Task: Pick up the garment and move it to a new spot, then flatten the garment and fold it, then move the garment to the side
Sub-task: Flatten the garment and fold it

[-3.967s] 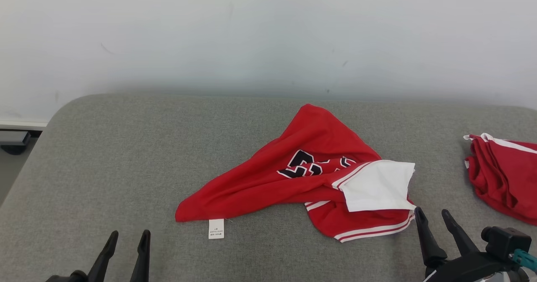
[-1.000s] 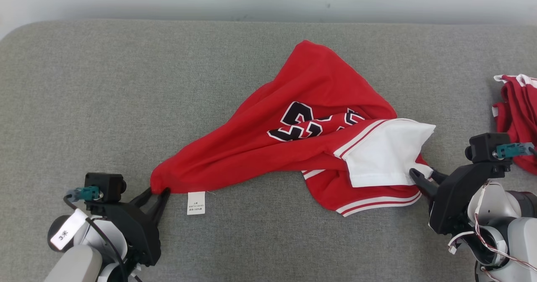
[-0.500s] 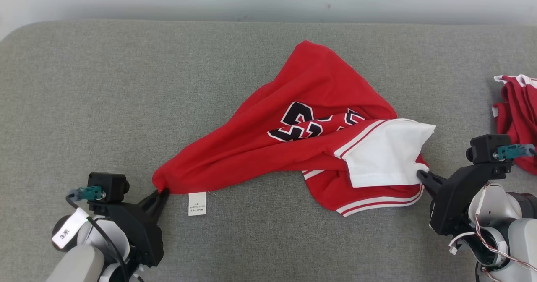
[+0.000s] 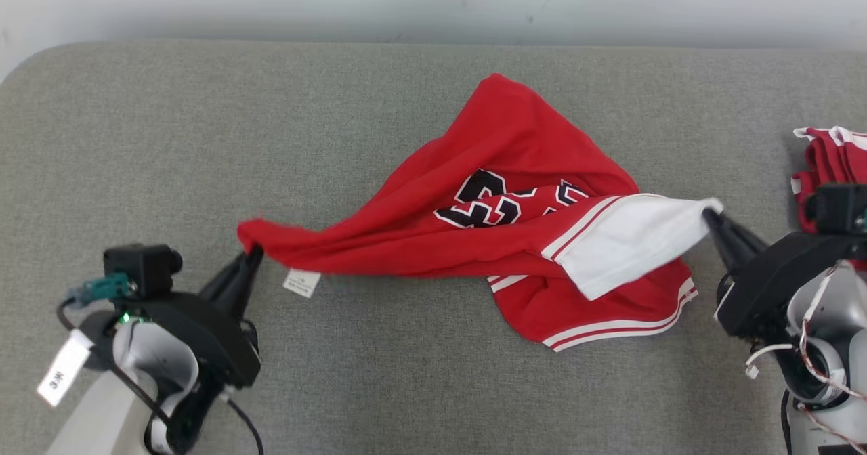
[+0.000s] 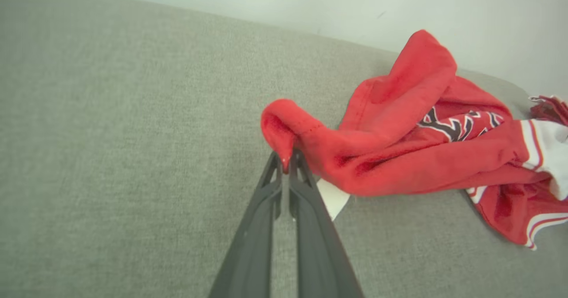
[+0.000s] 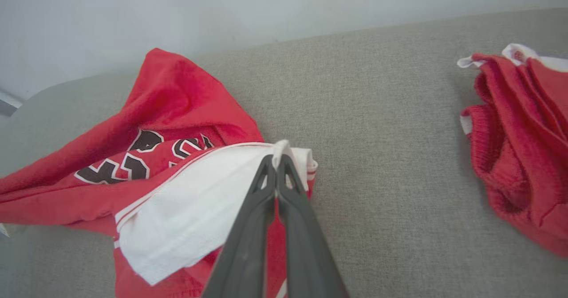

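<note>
One jersey [image 4: 515, 130] is pinched twice: left hand [image 4: 251, 252] clamps its red corner, right hand [image 4: 709, 215] its white flap. One other garment [image 4: 823, 157] lies apart.

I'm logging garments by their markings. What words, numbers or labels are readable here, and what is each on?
Nothing can be quoted with confidence.
Black, white-edged characters on the red garment: crumpled and partly folded under, so not readable.
White care label hanging from the garment's edge: the print is too small.
White tag on the left arm: the dark marks are too blurred.
</note>
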Robot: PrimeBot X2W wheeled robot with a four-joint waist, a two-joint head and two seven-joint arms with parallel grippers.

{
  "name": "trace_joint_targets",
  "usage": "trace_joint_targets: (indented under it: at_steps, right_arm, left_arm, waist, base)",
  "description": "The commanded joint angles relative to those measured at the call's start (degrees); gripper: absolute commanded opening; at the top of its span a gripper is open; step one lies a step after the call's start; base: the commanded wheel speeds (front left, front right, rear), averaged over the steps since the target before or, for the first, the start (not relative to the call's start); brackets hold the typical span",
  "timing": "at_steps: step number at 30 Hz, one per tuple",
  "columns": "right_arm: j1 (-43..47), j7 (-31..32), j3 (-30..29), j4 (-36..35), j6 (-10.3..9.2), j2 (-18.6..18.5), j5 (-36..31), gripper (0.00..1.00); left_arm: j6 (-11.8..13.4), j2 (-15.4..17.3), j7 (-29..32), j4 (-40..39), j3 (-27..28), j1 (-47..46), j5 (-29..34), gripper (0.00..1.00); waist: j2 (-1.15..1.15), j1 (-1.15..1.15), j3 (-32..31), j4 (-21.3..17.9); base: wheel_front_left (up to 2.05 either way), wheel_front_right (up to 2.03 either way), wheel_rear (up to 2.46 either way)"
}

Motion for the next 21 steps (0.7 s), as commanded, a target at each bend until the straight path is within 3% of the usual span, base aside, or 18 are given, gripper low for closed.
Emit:
trace_joint_targets:
  at_steps: [1,7,21]
  right_arm:
    - [-1.1,-1.5,-0.6,-0.3,-0.11,-0.1,0.5,0.00]
    - [-5.0,-6.8,-1.0,-0.1,-0.11,-0.1,3.1,0.00]
    - [-14.0,-5.6,1.5,-5.6,-0.11,-0.1,2.1,0.00]
  left_arm:
    - [0.5,0.0,-0.9,-1.0,0.7,-1.4,-0.5,0.00]
    - [2.9,-1.4,-2.7,-5.1,2.8,-3.8,-1.2,0.00]
    - [5.8,-3.2,-0.4,-9.8,5.0,-13.7,-2.1,0.00]
  waist:
    - [0.00,0.00,-0.2,0.0]
    - [0.00,0.00,-2.3,-0.6]
    - [0.00,0.00,-5.0,-1.7]
  base:
    - [0.00,0.00,0.00]
    - [0.00,0.00,0.00]
    - [0.00,0.00,0.00]
